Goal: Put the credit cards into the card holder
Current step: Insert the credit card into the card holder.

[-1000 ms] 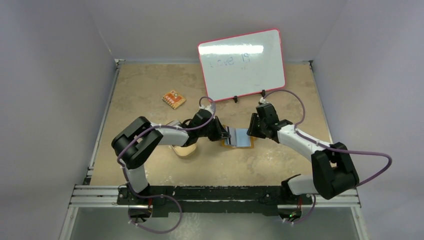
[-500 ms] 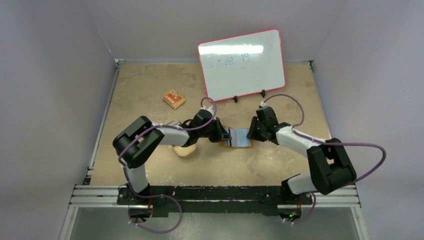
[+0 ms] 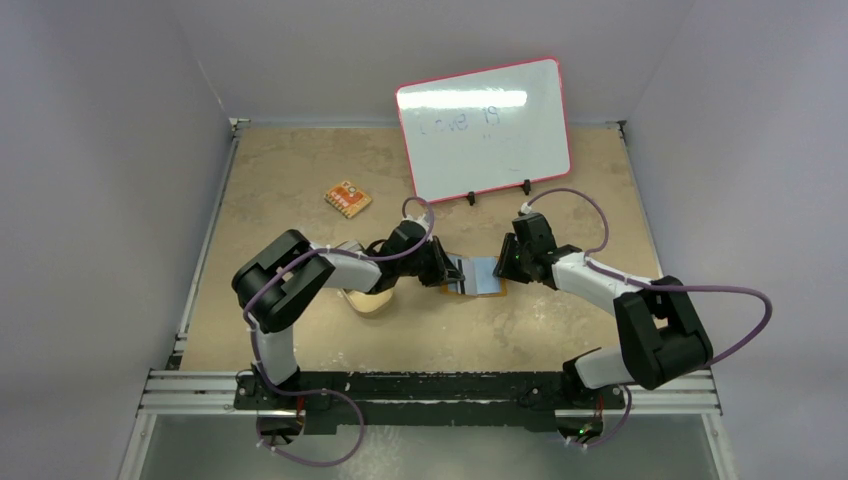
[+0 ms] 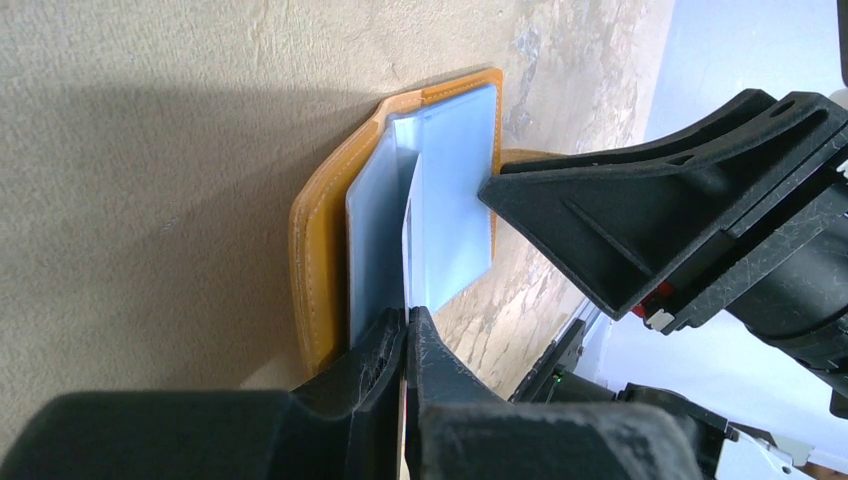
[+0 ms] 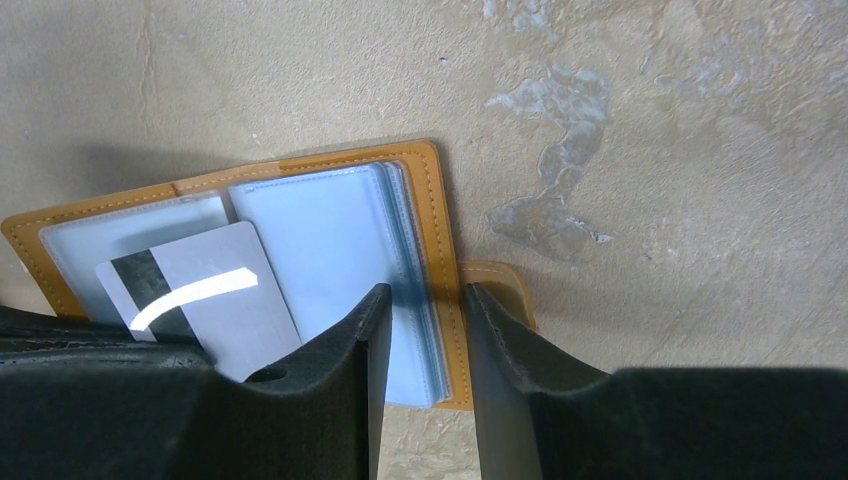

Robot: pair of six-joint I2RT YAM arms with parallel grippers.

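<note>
- The table (image 3: pixel 300 170) has a beige, mottled, stone-like top.
- An orange card holder (image 3: pixel 478 276) lies open near the middle, pale blue inside facing up.
- A tan dish (image 3: pixel 368 302) sits to its left, partly hidden.
- A small orange patterned piece (image 3: pixel 347 199) lies flat, well apart toward the far left.
- A whiteboard (image 3: pixel 485 125) with a red rim stands at the far edge.

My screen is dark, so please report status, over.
Left hand shut on credit card, over open card holder. Right hand open, astride holder's right edge. Nothing in the way.
</note>
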